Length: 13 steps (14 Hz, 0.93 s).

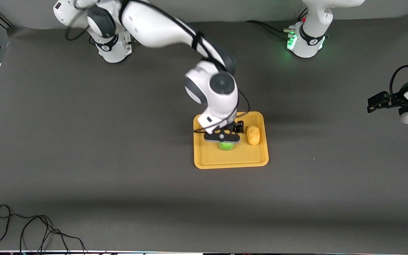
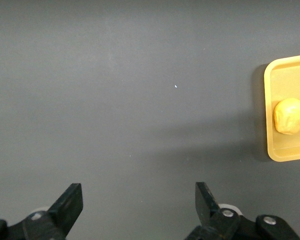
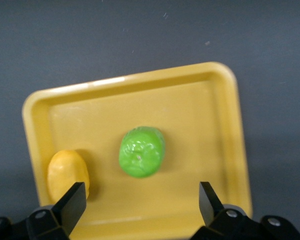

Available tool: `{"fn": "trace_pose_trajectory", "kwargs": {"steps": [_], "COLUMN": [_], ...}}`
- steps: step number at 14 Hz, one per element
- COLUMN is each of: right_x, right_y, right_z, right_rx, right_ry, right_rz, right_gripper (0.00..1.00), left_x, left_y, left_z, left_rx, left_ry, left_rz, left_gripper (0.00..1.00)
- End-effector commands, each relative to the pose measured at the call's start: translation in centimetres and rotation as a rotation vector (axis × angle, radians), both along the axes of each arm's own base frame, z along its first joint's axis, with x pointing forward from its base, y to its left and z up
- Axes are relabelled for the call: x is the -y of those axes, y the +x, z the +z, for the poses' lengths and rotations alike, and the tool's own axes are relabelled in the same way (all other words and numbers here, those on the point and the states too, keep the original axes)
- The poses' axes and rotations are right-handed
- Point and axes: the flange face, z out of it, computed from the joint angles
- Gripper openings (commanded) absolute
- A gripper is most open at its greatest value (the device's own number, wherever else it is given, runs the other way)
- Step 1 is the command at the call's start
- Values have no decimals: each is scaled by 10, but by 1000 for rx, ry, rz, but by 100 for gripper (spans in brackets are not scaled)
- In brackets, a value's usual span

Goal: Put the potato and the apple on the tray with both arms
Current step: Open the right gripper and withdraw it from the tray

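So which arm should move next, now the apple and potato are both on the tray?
The right one, probably. Its tool hangs open right over the apple, which lies on the tray beside the potato, so it should lift away. The left tool waits open over bare table.

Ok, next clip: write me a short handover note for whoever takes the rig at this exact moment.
Right claw: open, holding nothing, over the tray just above the apple.
Left claw: open, empty, waiting over bare table at the left arm's end.
Apple and potato both lie on the tray, side by side and apart, the potato toward the left arm's end.
Done: both pieces placed.
Left: lift the right arm clear.
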Motion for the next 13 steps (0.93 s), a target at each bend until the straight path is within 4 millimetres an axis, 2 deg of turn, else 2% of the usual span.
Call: {"fn": "trace_pose_trajectory", "kwargs": {"steps": [1, 3, 4, 5, 6, 8, 10, 13], "right_x": [53, 98, 128, 156, 195, 273, 344, 429], "right_y": [5, 5, 10, 14, 20, 27, 24, 15], "right_z": [95, 128, 142, 154, 168, 183, 194, 200], "right_rx": [-14, -36, -36, -44, -57, -85, -97, -108], "right_ry": [-11, -99, -130, -134, -125, -101, -71, -47], "right_rz": [-59, -14, 17, 35, 47, 69, 66, 68], "right_gripper": [100, 100, 100, 100, 100, 100, 100, 100], "left_x": [6, -2, -7, -5, 2, 4, 4, 14], "left_y": [7, 5, 2, 4, 9, 10, 10, 12], "left_z": [-2, -4, 1, 4, 1, -4, -3, 0], "left_rx": [15, -4, -2, 17, 19, 10, 12, 20], "left_ry": [7, 7, 11, 9, 9, 11, 8, 7], "left_rz": [3, 31, 36, 36, 29, 24, 13, -7], "left_gripper": [100, 100, 100, 100, 100, 100, 100, 100]}}
